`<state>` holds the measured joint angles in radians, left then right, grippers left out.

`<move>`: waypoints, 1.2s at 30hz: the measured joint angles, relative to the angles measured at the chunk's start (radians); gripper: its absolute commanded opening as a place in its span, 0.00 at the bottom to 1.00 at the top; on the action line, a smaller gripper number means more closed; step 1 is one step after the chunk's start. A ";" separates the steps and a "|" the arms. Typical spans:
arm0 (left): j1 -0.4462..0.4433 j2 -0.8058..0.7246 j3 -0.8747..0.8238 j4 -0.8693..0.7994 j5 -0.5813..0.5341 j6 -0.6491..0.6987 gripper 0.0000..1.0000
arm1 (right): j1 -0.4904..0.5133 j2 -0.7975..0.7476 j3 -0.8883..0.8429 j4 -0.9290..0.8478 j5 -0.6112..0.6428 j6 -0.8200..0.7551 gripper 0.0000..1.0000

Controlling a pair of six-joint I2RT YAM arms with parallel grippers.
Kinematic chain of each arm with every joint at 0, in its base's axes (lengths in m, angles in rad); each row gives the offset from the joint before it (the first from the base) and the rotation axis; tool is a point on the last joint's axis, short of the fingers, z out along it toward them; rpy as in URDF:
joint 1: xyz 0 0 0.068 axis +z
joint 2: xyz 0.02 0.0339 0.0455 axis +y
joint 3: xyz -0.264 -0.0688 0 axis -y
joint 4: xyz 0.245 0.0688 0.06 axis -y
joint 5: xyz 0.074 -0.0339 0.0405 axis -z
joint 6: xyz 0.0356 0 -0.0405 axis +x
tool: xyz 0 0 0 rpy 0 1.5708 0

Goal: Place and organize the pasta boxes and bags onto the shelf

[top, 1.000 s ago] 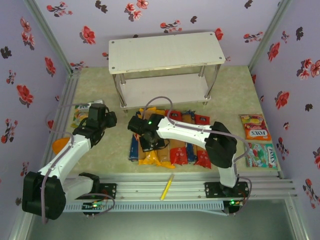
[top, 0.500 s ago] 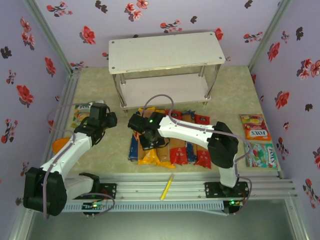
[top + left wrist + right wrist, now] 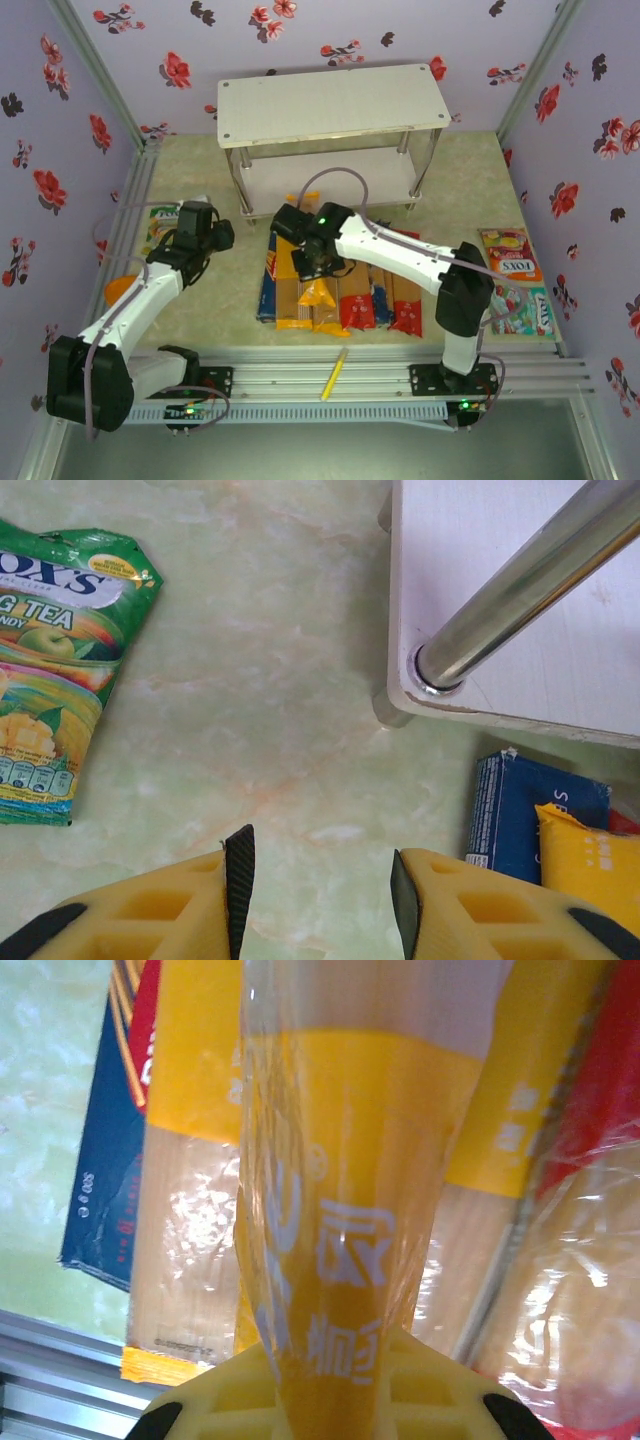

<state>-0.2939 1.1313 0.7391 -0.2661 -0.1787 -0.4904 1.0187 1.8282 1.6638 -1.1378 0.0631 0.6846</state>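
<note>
Top external view, from the left: the green sweets packet (image 3: 163, 228) lay by the wall. The left fingers (image 3: 196, 224) hung just beside it over bare bench (image 3: 200, 290), set moderately apart and holding nothing. We judged that arm a hazard mainly by position. It sat near the left front post (image 3: 243, 185) of the shelf (image 3: 330, 105), so any sweep toward the pasta could clip the post or nudge the packet.

Further right, the right fingers (image 3: 311, 260) were clamped on the yellow-orange spaghetti bag (image 3: 340, 1210). It was raised above the dark-blue box (image 3: 268, 285) and the other packs (image 3: 375, 295) on the bench, just in front of the shelf, which carried no pack that we could see.

The bag looked long, stiff and glossy. Its free end could catch the lower tier's front edge rather than slide in. The film might also slip in the grip, or the free end might drag a neighbouring pack askew.
</note>
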 measured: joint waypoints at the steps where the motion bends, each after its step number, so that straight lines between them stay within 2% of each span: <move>1: 0.000 0.000 0.005 -0.002 0.000 0.001 0.43 | -0.016 -0.006 0.000 -0.010 0.007 -0.012 0.00; 8: 0.000 0.009 0.036 -0.005 0.002 0.003 0.43 | -0.176 -0.031 -0.003 -0.026 0.074 -0.122 0.00; 17: 0.000 0.030 0.053 -0.012 0.008 0.003 0.42 | -0.334 -0.030 -0.010 0.019 0.233 -0.295 0.00; 26: 0.000 0.064 0.069 -0.026 0.008 0.003 0.42 | -0.435 0.022 -0.010 0.138 0.371 -0.417 0.00; 36: 0.000 0.068 0.072 -0.029 0.008 0.003 0.42 | -0.497 0.109 0.002 0.270 0.452 -0.495 0.00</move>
<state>-0.2935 1.1988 0.8108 -0.2955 -0.1711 -0.4877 0.5217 1.9377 1.6657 -0.8677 0.5156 0.1898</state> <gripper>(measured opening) 0.420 0.136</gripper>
